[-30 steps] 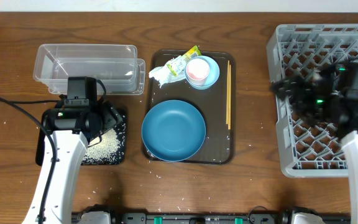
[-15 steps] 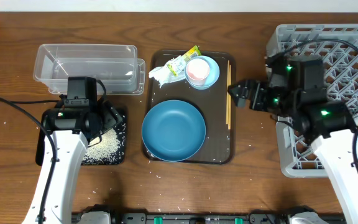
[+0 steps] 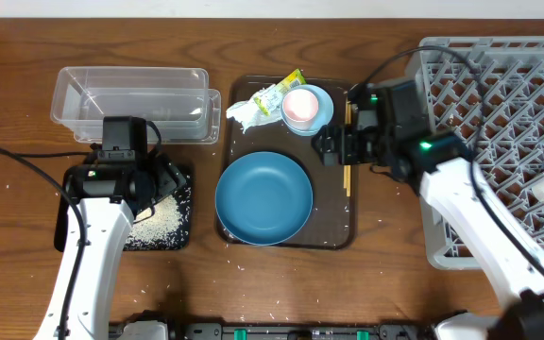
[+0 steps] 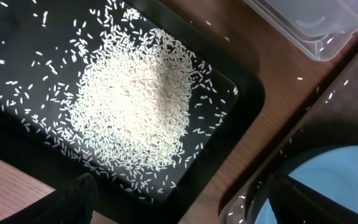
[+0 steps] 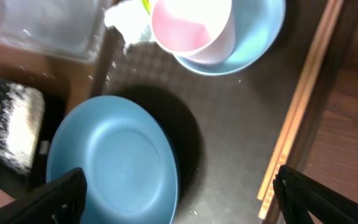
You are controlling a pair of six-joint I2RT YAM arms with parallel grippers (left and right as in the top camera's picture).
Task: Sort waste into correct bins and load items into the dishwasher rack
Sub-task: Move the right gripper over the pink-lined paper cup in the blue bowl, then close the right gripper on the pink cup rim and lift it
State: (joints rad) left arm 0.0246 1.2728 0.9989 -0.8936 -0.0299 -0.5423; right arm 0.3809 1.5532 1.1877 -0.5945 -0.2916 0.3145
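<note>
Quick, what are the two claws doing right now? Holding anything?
Left claw: open, holding nothing, above the rice.
Right claw: open, holding nothing, above the brown tray, beside the chopsticks.

Rice heap [image 4: 132, 102] is seen piled on the black tray [image 4: 17, 43], just ahead of the wide-open gripper [image 4: 194, 202] tbh.

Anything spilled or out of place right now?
Yes: stray rice grains lie on the table beside the black tray, outside the rice heap it holds.
</note>
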